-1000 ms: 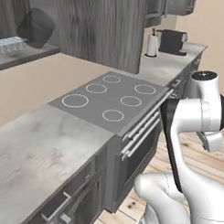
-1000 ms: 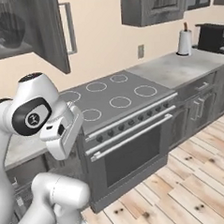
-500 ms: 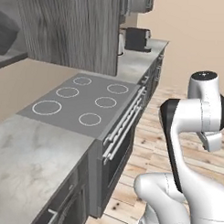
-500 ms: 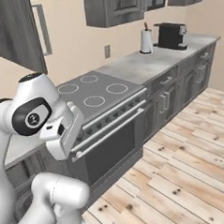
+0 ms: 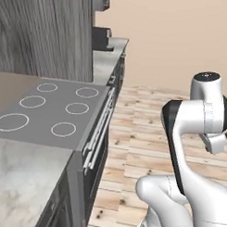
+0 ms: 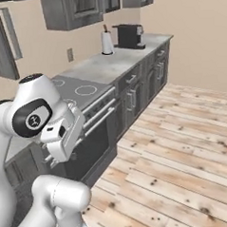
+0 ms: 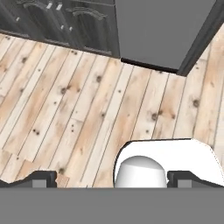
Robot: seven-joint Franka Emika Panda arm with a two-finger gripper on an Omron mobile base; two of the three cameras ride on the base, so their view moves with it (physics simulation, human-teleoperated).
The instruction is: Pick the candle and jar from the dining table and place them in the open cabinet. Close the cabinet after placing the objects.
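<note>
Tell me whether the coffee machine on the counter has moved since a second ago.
No. The coffee machine sits beside the paper towel roll on the counter as before; the base turned, shifting the whole view.

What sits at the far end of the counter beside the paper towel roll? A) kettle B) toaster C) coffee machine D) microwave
C: in the right base view a black coffee machine stands just right of the paper towel roll on the counter.

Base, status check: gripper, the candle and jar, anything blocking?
Gripper open, empty, pointing at wood floor. Candle, jar not picked up. Stove and counter alongside; floor ahead open.
</note>
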